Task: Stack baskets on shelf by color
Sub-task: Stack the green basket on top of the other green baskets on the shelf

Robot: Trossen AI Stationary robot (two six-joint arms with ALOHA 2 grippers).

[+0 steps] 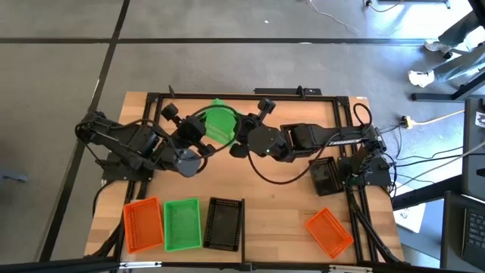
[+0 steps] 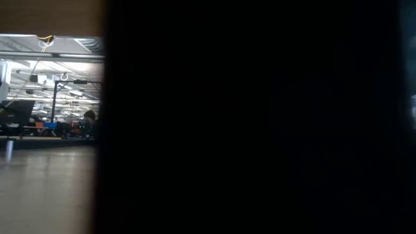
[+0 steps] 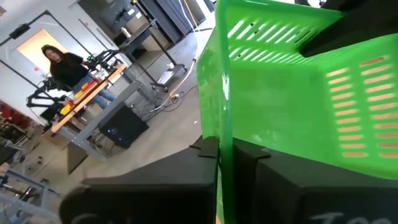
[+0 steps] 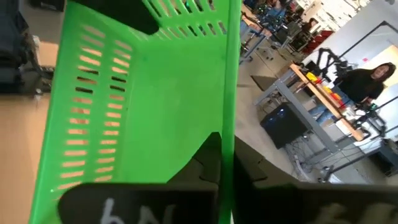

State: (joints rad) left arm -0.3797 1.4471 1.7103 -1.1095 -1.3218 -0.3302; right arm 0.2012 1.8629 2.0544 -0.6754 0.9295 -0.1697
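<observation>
A bright green basket [image 1: 220, 123] is held up between both arms over the far middle of the table. My left gripper [image 1: 203, 131] is shut on its left side and my right gripper [image 1: 241, 135] on its right side. Both wrist views are half filled by the basket's slotted green walls [image 3: 292, 93] [image 4: 130, 99]. Along the near edge lie an orange basket [image 1: 142, 224], a green basket [image 1: 182, 224] and a black basket [image 1: 225, 224] side by side. Another orange basket [image 1: 330, 232] lies near right. I cannot tell the shelf apart from the table planks. My left gripper [image 3: 225, 154] pinches the green basket's end wall [image 3: 222, 118], seen edge-on, with one finger inside the basket and one outside. It comes from the table's left, roughly level. The basket looks lifted clear of the table. My right gripper [image 4: 227, 155] pinches the opposite end wall [image 4: 229, 106] of the green basket, one finger inside and one outside. It reaches in from the table's right, roughly level. The basket hangs between the two grippers.
A black basket [image 1: 327, 177] lies under the right arm at the table's right. A black metal frame [image 1: 250, 95] runs around the tabletop. The low view is almost wholly blocked by a dark thing [image 2: 260, 117] close to the camera. A person [image 3: 62, 65] stands in the room beyond.
</observation>
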